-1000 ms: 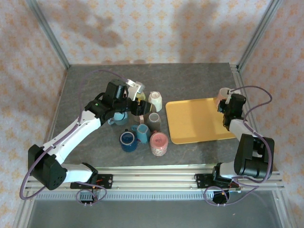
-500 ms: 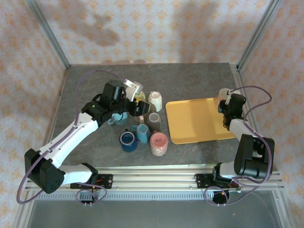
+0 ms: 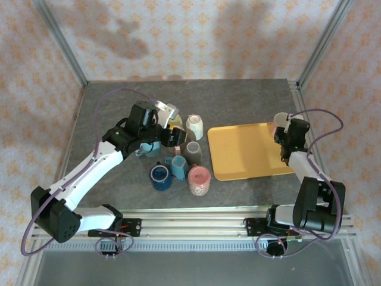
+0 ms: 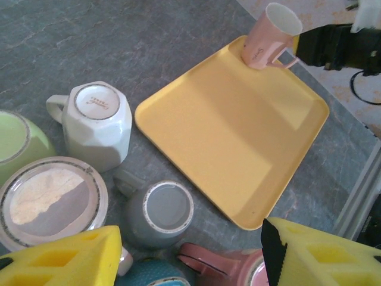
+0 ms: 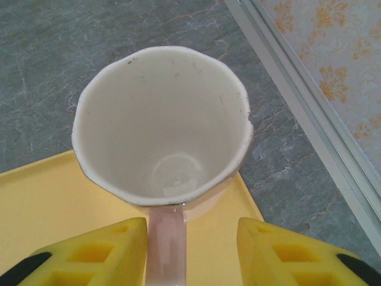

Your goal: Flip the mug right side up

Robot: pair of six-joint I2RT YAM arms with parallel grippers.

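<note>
A pale pink mug (image 5: 161, 131) stands upright, mouth up, on the far right corner of the yellow tray (image 5: 36, 196). It also shows in the top view as the pink mug (image 3: 277, 121) and in the left wrist view as the pink mug (image 4: 271, 36). My right gripper (image 5: 190, 241) is open around its handle (image 5: 165, 250); the left finger sits against the handle and the right finger stands clear. My left gripper (image 4: 190, 262) hovers open over the mug cluster, above an upside-down grey mug (image 4: 161, 211), holding nothing.
Left of the tray (image 3: 244, 152) crowd an upside-down white mug (image 3: 194, 126), the grey mug (image 3: 193, 150), a teal mug (image 3: 177, 165), a blue mug (image 3: 159, 176) and a darker pink mug (image 3: 199, 179). A green mug (image 4: 15, 143) lies at the left. A metal frame rail (image 5: 309, 113) runs right of the tray.
My right gripper has opened and let go of the pink mug's handle; the mug stays upright on the tray. The left gripper has barely shifted above the cluster.
</note>
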